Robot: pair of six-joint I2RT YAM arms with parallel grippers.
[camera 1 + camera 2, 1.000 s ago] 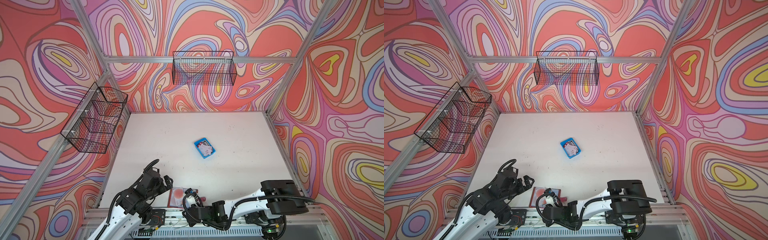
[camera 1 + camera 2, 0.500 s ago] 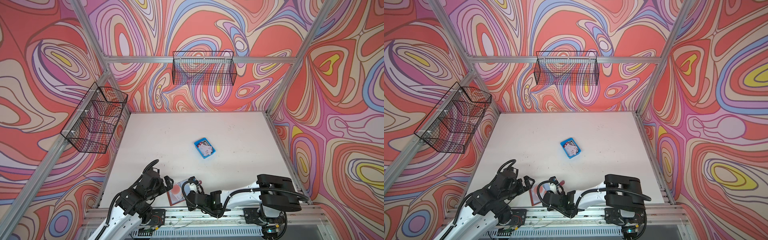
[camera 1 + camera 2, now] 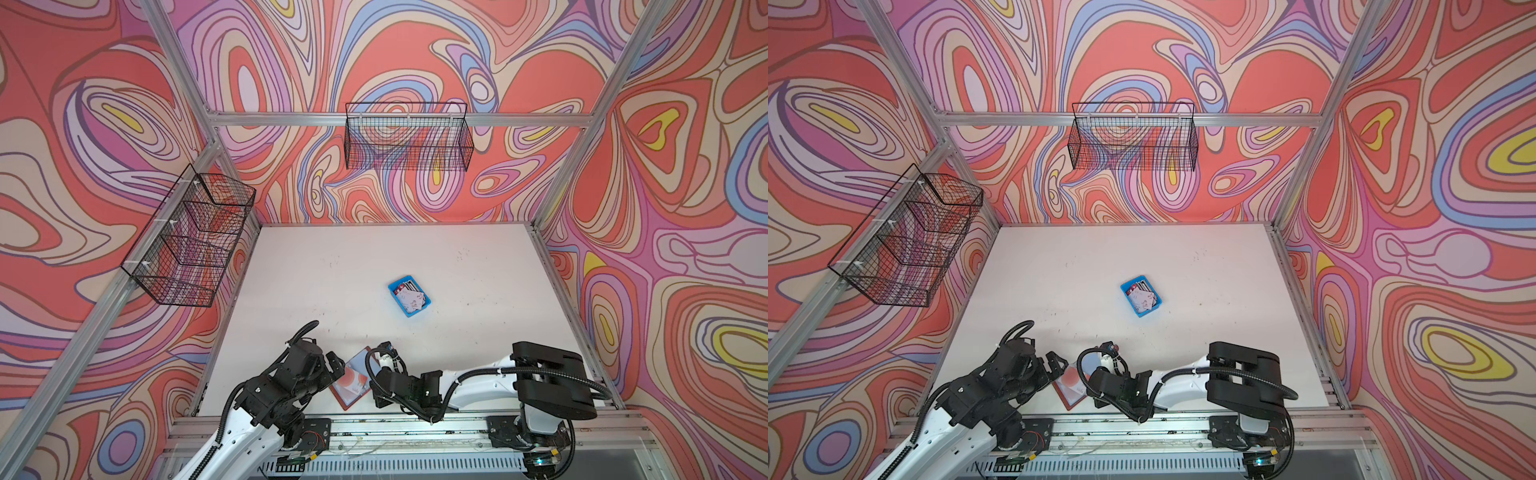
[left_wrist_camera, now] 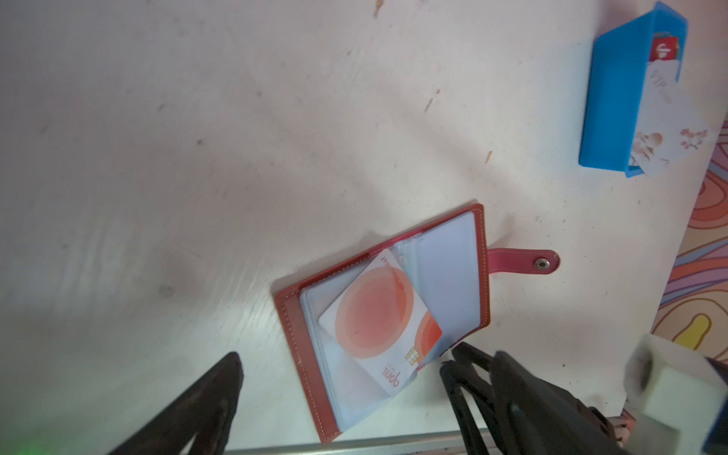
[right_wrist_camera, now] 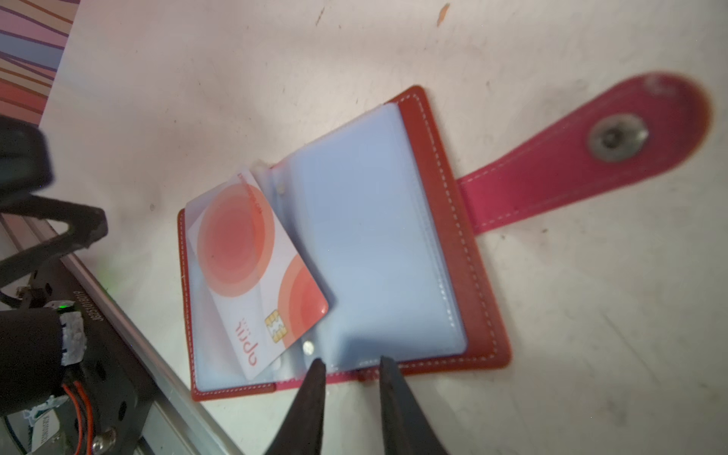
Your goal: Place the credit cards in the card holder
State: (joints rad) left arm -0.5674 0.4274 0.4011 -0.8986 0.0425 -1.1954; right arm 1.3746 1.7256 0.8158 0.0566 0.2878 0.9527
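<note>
Overhead, in both top views, the card holder [image 3: 351, 384] [image 3: 1069, 386] lies open, credit cards [image 3: 411, 296] in the blue tray [image 3: 400, 302] well apart. Left wrist: left gripper [image 4: 346, 350] spread wide over it. Right wrist: right gripper [image 5: 351, 360] slightly parted at its edge, one card [image 5: 256, 272] askew inside.

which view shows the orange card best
The right wrist view: the orange card is large, chip visible, askew on the open card holder. The left wrist view shows it smaller; both top views, tiny.
</note>
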